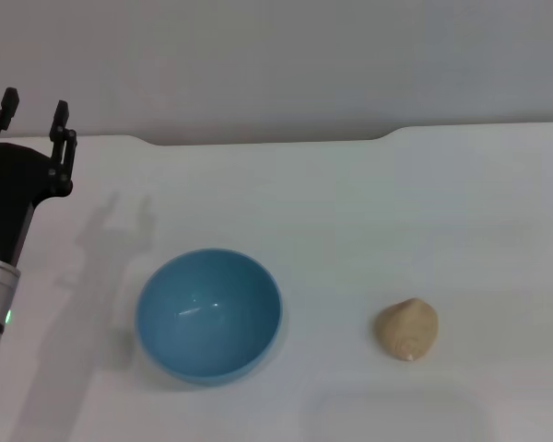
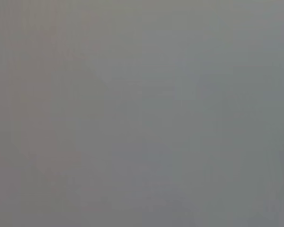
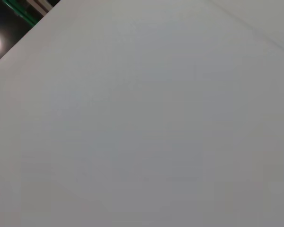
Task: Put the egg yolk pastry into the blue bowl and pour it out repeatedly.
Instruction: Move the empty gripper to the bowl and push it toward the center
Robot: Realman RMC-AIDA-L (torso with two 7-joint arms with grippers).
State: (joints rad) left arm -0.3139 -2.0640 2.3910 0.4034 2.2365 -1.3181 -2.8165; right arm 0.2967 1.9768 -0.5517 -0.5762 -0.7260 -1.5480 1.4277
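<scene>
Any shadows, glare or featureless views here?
Head view: the left tool throws a soft shadow on the table beside the bowl, whose inside shows a small glare streak; the pastry is evenly lit. Left wrist view: uniform grey, nothing discernible. Right wrist view: a blank pale surface, with a bright lamp in one corner.

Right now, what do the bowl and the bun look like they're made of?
The blue bowl looks like glazed ceramic or hard plastic: smooth walls with a bright glossy glint inside; which one, I cannot tell. The bun looks like baked dough: matte, tan, slightly grainy.
</scene>
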